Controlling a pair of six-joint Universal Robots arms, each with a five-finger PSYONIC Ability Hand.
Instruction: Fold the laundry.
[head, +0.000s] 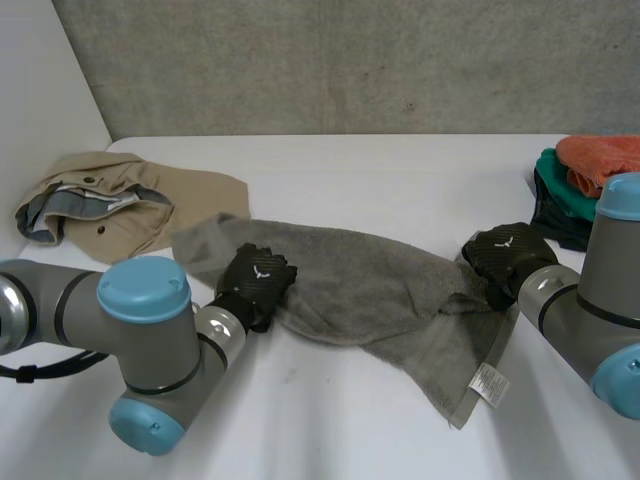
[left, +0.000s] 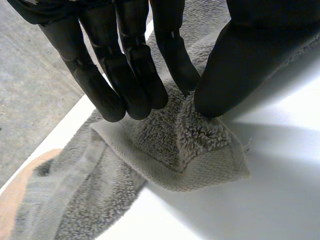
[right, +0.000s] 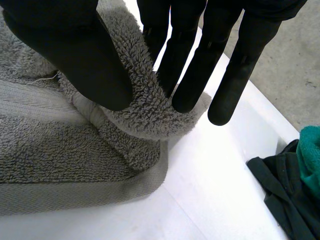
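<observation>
Mid-tabletop (head: 350, 430), the grey towel (head: 370, 285) lies rumpled, long axis running left edge to right edge and skewed a bit: the left end sits toward the far edge, the right end trails toward the near edge with its care label (head: 488, 383) turned up. The left robot hand (head: 256, 282) is on the near side of the towel, close to its left end. Its wrist view shows thumb and fingers closed together on a raised ridge of terry just beside a hemmed corner, so I read that as a pinch. The right robot hand (head: 505, 258) is at the towel's right end, thumb and fingers clamped on a rolled fold of cloth next to the hem. So each hand holds its own end, with the towel's length spanning between them, and neither has to reach across. My read is that the fold is not made yet. The next move turns on that left-right axis: pull the ends apart to flatten it, or carry one end over to the other. The right end is bunched and may drag. The beige garment (head: 120, 200) at the far left corner lies near the towel's left end. The pile of clothes (head: 580, 180) at the right edge is just beyond the right robot hand.
</observation>
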